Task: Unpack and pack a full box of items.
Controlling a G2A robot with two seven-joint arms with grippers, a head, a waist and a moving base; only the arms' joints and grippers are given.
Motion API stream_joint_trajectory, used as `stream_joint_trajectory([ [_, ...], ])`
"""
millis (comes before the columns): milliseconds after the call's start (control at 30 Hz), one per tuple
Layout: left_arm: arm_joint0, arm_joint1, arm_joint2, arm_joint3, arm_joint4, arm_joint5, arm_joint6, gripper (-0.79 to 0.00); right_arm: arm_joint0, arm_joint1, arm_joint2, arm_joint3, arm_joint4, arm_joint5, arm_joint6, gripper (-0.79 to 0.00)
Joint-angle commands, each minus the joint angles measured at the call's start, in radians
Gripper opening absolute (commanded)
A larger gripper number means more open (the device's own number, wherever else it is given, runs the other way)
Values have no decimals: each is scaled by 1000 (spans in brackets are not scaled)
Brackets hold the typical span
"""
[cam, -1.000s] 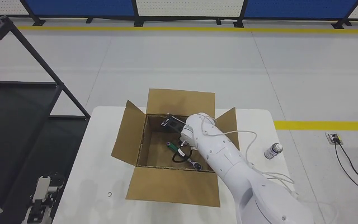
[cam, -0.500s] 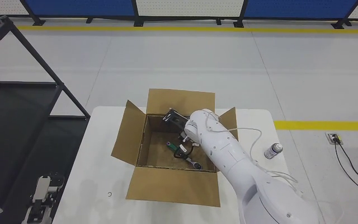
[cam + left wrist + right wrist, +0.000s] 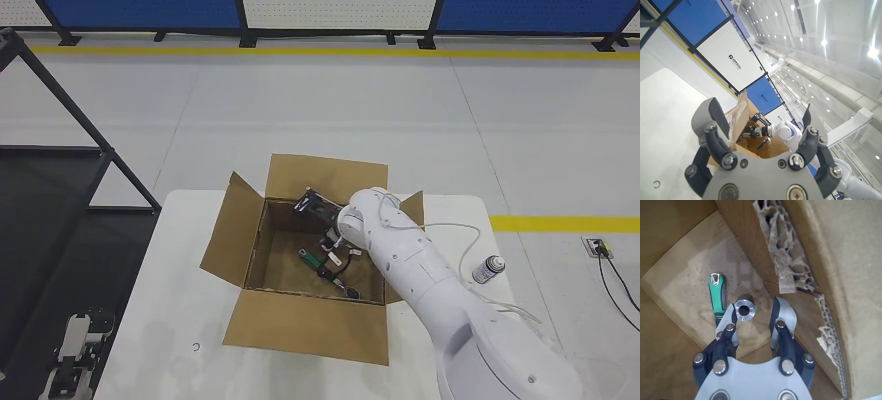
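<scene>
The unpacking looked partly done. A small white-and-dark spray can (image 3: 488,268) stood out on the white bench (image 3: 170,300), well apart from the right arm's jaws and outside the open brown cardboard box (image 3: 300,325). At least two items were left on the box floor: a short, hollow, bright steel cylinder (image 3: 744,309) and a ratchet wrench with a green and black handle (image 3: 717,294). By that count the emptying was unfinished and the repacking had not begun.

The right arm's jaws were down inside the box, about half open and holding nothing. The steel cylinder stood on end between them, well off centre: it sat close against one jaw, with a clear gap to the other. Whether that near jaw touched it could not be told. The ratchet wrench lay flat just outside that same jaw, its handle running away from the jaws along the box floor. A torn cardboard wall rose close beside the other jaw.

The left arm's jaws were wide apart and empty, well away from the box, raised beside the bench.
</scene>
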Motion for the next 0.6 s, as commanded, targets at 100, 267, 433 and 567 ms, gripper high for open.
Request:
stream_joint_trajectory([
  [100,0,0,0,0,0,0,0,0,-6,21,9,-32,-16,-33,-19,-314],
  [267,0,0,0,0,0,0,0,0,-19,49,19,-84,-40,-53,-29,-286],
  [433,0,0,0,0,0,0,0,0,-40,84,38,-158,-64,-58,-33,-271],
  [567,0,0,0,0,0,0,0,0,-67,124,61,-246,-90,-60,-30,-249],
])
